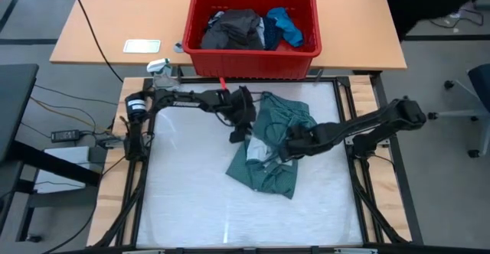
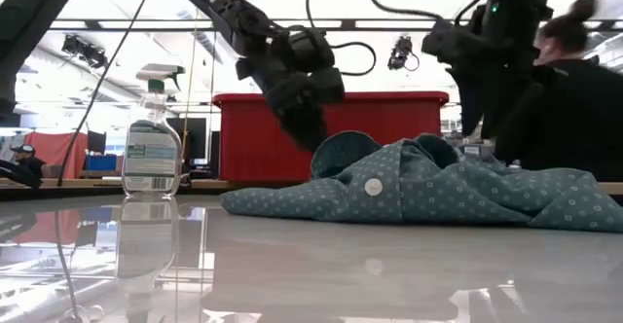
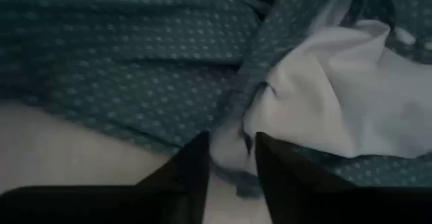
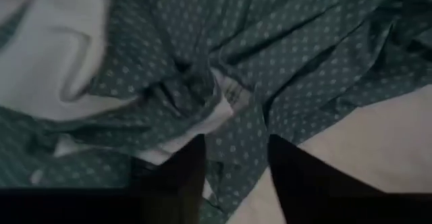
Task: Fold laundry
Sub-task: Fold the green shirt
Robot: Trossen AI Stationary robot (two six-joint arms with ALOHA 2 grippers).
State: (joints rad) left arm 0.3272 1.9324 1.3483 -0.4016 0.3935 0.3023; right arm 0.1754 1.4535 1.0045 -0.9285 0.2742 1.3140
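Spreading out 1 crumpled teal-green dotted cloth shirt (image 1: pixel 272 143), mid-bench (image 1: pixel 184 208), w/ whitish lining showing. Left pincer (image 1: pixel 239 134) at its left edge, fingers parted, cloth fold between; right pincer (image 1: pixel 285 151) parted over its middle. Next: pinch edges, pull flat. Counted: 1 red plastic bin (image 1: pixel 253 55) at far side, approx 3 garments inside; 1 clear spray bottle (image 2: pixel 152 138).

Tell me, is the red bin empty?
No, the high view shows dark grey and bright blue clothes piled inside the red bin.
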